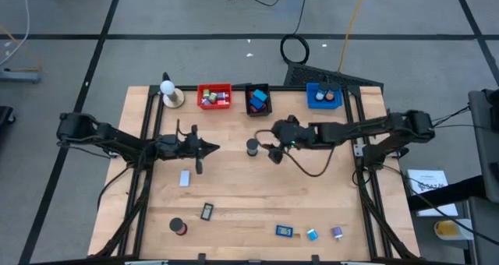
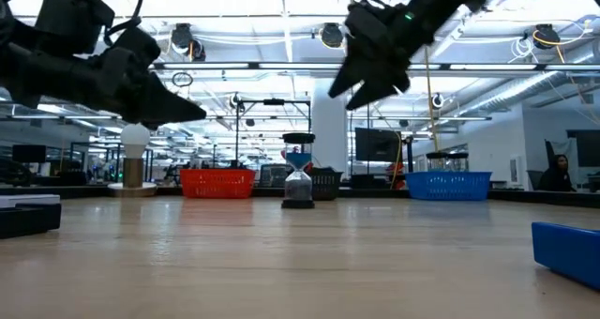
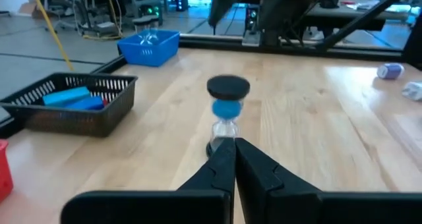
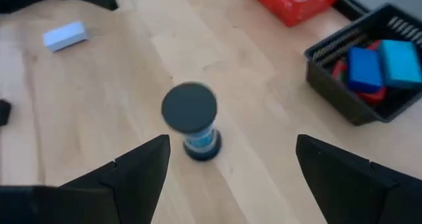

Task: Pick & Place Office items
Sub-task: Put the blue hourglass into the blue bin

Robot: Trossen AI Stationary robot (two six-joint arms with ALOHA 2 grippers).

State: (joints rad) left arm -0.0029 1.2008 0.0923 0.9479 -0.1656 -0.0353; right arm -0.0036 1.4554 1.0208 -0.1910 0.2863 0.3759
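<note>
A: Start at the right gripper [image 1: 274,152]. How does it stand?

B: Jaws spread wide, holding nothing, hanging just right of frame centre in the high view. Directly beside it, at centre, a small hourglass with black end caps and blue sand [image 1: 253,146] stands upright on the wooden counter [image 1: 257,195], free of both fingers.

A: And the left gripper [image 1: 209,147]?

B: Pinched closed and empty, left of centre, aimed at the hourglass from the other side.

A: Farther out?

B: Along the top edge of the counter sit a red mesh bin [image 1: 214,95], a black mesh bin [image 1: 258,99] and a blue mesh bin [image 1: 323,96], each already holding pieces. Loose office items lie toward the bottom: a pale block [image 1: 185,178], a black-framed rectangle [image 1: 207,211], a black-capped hourglass with red sand, a blue flat piece [image 1: 284,231].

A: What might go wrong?

B: I'd judge the hourglass top-heavy; a finger brushing its cap while descending or pulling away could tip it, and then it would roll. The closed left gripper nearby could also crowd the approach.
</note>
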